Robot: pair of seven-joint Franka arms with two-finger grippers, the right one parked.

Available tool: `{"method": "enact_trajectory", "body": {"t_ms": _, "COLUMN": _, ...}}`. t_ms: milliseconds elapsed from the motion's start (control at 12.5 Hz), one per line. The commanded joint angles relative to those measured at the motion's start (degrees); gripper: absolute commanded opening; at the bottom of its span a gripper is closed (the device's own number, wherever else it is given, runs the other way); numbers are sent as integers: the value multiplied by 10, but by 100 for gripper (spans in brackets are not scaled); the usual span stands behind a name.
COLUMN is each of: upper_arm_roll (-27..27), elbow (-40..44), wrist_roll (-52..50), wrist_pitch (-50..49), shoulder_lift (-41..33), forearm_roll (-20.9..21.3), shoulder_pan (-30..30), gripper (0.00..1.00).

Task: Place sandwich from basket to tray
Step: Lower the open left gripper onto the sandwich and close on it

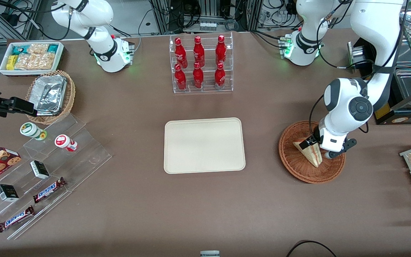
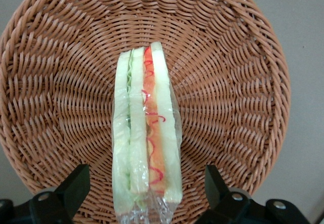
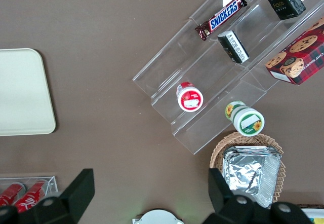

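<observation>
Straddling the plastic-wrapped sandwich (image 2: 147, 127), the claw (image 2: 147, 193) is held spread wide, one finger (image 2: 76, 186) on each side, with nothing gripped yet. Directly under the claw the sandwich is seen standing on edge in the wicker basket (image 2: 238, 82). A slip on the slick wrap, or squashed bread if squeezed hard, may be expected. Well apart from the claw the cream tray (image 1: 204, 145) is seen, and "SNICKERS" can be read on two bars (image 1: 49, 189).
</observation>
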Motion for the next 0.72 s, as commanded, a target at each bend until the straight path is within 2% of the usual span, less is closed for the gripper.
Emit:
{"method": "enact_trajectory", "body": {"t_ms": 0, "upper_arm_roll": -1, "elbow": -4, "wrist_roll": -11, "wrist_pitch": 13, "shoulder_lift": 4, "forearm_roll": 3, "shoulder_pan": 1, "gripper": 97}}
{"method": "enact_trajectory", "body": {"t_ms": 80, "upper_arm_roll": -1, "elbow": -4, "wrist_roll": -12, "wrist_pitch": 13, "shoulder_lift": 7, "forearm_roll": 4, "shoulder_pan": 1, "gripper": 80}}
{"method": "enact_trajectory", "body": {"t_ms": 241, "upper_arm_roll": 6, "elbow": -4, "wrist_roll": -13, "wrist_pitch": 13, "shoulder_lift": 7, "forearm_roll": 5, "shoulder_pan": 1, "gripper": 29}}
{"method": "enact_trajectory", "body": {"t_ms": 321, "upper_arm_roll": 6, "elbow": -4, "wrist_roll": -16, "wrist_pitch": 13, "shoulder_lift": 9, "forearm_roll": 5, "shoulder_pan": 1, "gripper": 12}}
{"method": "enact_trajectory", "body": {"t_ms": 401, "upper_arm_roll": 7, "elbow": -4, "wrist_roll": -16, "wrist_pitch": 12, "shoulder_lift": 9, "forearm_roll": 5, "shoulder_pan": 0, "gripper": 0}}
{"method": "enact_trajectory", "body": {"t_ms": 642, "upper_arm_roll": 7, "elbow": 2, "wrist_roll": -12, "wrist_pitch": -2, "shoulder_lift": -1, "forearm_roll": 5, "shoulder_pan": 0, "gripper": 0}}
